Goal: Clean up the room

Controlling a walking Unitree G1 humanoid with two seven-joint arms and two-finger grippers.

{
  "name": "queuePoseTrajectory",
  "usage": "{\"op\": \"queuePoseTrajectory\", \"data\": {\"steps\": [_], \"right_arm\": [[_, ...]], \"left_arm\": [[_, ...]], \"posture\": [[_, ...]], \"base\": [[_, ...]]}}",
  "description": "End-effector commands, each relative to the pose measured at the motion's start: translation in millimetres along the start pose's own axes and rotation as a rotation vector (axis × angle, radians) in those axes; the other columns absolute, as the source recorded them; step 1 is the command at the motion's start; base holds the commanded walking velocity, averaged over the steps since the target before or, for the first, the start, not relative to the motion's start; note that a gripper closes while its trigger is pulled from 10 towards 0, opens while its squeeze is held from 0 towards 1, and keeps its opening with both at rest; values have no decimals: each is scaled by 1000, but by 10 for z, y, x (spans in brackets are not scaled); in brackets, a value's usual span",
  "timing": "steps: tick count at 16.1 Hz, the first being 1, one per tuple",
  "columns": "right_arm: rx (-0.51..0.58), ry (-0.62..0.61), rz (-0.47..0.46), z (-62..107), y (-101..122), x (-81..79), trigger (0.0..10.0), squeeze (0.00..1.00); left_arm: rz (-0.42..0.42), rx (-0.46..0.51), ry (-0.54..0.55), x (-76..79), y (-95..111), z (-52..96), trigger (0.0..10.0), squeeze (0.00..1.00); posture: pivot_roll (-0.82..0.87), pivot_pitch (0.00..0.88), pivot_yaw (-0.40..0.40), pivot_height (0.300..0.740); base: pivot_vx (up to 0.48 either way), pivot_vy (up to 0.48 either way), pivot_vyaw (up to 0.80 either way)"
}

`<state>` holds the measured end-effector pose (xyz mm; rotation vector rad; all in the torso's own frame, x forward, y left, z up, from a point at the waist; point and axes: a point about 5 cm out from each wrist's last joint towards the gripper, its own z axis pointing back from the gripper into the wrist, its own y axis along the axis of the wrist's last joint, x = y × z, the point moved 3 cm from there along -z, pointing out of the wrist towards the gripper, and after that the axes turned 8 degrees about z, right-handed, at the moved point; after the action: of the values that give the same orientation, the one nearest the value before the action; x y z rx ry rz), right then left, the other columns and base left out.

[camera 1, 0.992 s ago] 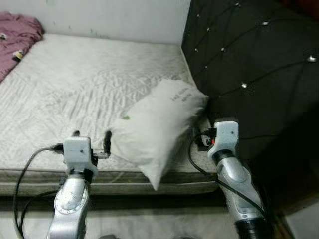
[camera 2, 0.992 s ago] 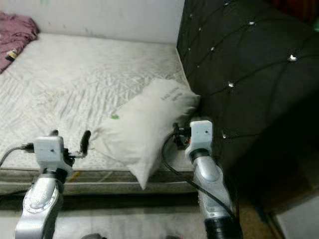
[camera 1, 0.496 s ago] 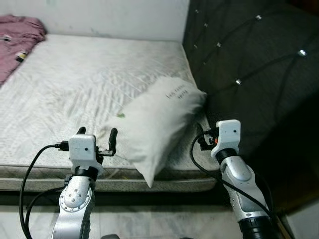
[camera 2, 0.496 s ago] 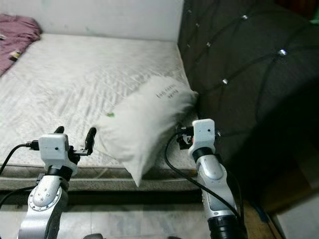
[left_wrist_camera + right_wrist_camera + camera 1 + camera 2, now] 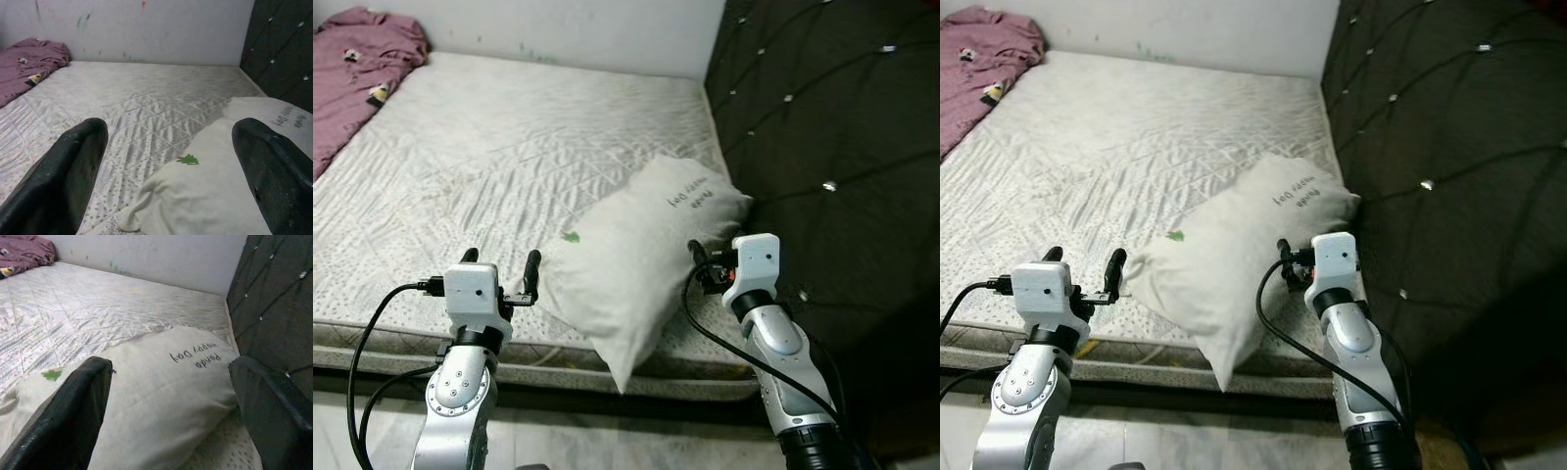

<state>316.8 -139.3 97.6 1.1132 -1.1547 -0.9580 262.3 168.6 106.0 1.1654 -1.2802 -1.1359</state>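
Far left, a purple blanket lies bunched in the back corner of the mattress, up against the white wall. The quilted mattress runs pale and bare across the middle. Near its front edge the left gripper is raised, fingers spread wide with nothing between them; the wrist view looks out between the two black fingers over the mattress toward the pillow's near corner. The gripper sits just beside the pillow's left edge, whether touching I cannot tell. The pillow is white, with a small green mark and dark lettering near its far end. It lies at an angle on the mattress's front right corner, one corner hanging over the front edge and the far end close to the headboard. To the right, the right gripper sits close at the pillow's right side, fingers wide apart and empty, the pillow seen between them. Far right stands the dark tufted headboard.
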Motion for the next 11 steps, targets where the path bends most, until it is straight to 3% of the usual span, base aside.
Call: {"op": "queuePoseTrajectory", "data": {"steps": [1,6,11], "right_arm": [[2,-14,3,11,-6,51,10000,0],[0,-9,2,16,-15,43,10000,0],[-14,0,-2,15,-65,16,10000,0]], "left_arm": [[3,-4,-16,31,-3,-15,10000,0],[5,-13,-18,35,-23,-3,10000,0],[-2,-55,39,-31,-108,28,10000,0]], "posture": [[-2,36,-62,740],[4,34,-63,740],[20,26,-58,740]], "base": [[364,0,0],[374,0,0],[0,0,0]]}}
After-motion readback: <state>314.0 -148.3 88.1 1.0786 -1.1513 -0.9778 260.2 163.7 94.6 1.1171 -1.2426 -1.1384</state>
